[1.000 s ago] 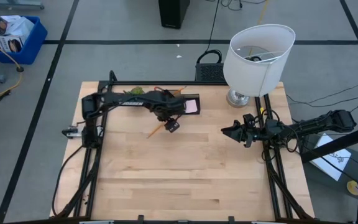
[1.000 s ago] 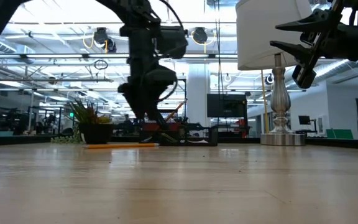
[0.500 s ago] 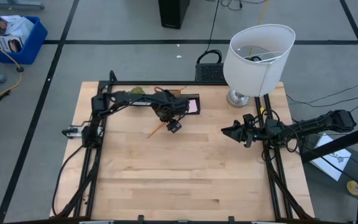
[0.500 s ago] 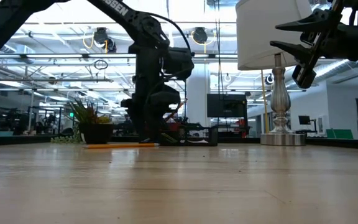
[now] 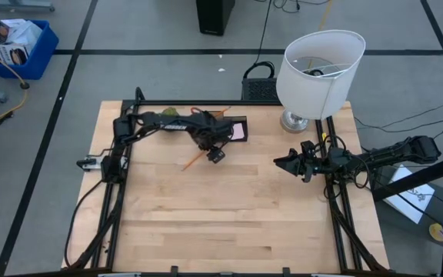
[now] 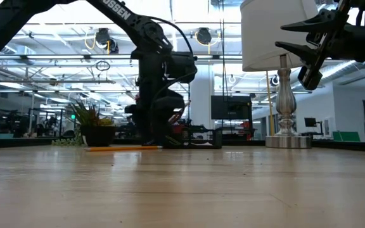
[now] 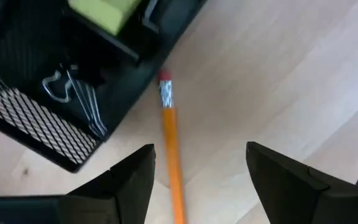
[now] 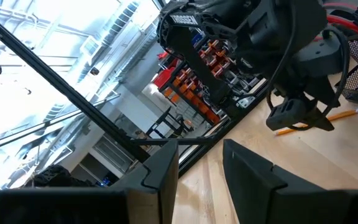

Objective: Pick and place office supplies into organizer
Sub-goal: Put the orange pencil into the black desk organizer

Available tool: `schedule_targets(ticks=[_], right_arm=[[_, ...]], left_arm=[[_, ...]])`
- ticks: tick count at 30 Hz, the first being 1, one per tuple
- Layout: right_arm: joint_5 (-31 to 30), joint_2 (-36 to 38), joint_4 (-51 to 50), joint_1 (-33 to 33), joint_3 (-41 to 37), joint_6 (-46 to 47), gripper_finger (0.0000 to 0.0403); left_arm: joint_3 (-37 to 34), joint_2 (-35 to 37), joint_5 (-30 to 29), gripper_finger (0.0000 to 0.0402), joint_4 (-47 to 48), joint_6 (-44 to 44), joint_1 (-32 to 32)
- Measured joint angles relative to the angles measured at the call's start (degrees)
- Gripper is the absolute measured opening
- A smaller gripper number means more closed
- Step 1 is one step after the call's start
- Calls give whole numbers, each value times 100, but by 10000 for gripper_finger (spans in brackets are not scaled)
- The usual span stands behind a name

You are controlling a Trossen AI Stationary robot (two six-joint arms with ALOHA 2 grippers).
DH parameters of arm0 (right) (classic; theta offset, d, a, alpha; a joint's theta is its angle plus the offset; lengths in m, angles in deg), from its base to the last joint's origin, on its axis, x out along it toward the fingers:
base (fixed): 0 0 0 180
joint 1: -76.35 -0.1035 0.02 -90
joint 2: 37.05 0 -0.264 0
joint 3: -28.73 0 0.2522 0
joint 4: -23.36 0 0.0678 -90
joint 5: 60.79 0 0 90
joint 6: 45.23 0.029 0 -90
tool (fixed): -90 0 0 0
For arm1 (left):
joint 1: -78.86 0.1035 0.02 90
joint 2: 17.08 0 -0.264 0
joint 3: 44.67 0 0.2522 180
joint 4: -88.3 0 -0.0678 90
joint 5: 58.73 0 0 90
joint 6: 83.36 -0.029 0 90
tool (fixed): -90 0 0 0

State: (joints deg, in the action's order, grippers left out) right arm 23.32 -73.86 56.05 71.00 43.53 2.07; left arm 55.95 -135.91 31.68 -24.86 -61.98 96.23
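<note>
An orange pencil (image 7: 169,149) with a red eraser lies flat on the table, its eraser end by the dark mesh organizer (image 7: 36,124). The organizer holds metal clips (image 7: 73,99) and a yellow-green piece (image 7: 104,12). My left gripper (image 7: 201,186) hangs open just above the pencil, one finger on either side, touching nothing. From above, the left gripper (image 5: 215,154) stands next to the organizer (image 5: 223,127) with its pink sticky pad (image 5: 238,131). My right gripper (image 5: 283,162) waits open, raised over the table's right side.
A big white-shaded lamp (image 5: 319,73) stands at the far right corner, beside the right arm. A small potted plant (image 6: 90,123) sits at the far edge, left of the organizer. Bare wood (image 5: 229,223) fills the table's near half.
My left gripper has sunk lower toward the pencil and shifted slightly toward the table's right, while the arm's elbow swung inward. Its fingers stay open. The pencil and the organizer have kept their places.
</note>
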Motion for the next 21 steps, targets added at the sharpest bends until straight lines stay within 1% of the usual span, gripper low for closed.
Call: schedule_targets(ticks=[5, 12, 19, 21], right_arm=[[0, 0, -1, 0, 1, 1, 116], [0, 0, -1, -1, 0, -1, 116], [0, 0, 0, 0, 0, 1, 116], [0, 0, 1, 0, 0, 1, 116]], left_arm=[[-324, 4, 34, 253, -26, 2, 2], [-622, 55, 183, 253, -368, -99, 24], [-681, 44, 317, 252, -453, 35, -46], [-683, 41, 311, 247, -390, 85, -89]])
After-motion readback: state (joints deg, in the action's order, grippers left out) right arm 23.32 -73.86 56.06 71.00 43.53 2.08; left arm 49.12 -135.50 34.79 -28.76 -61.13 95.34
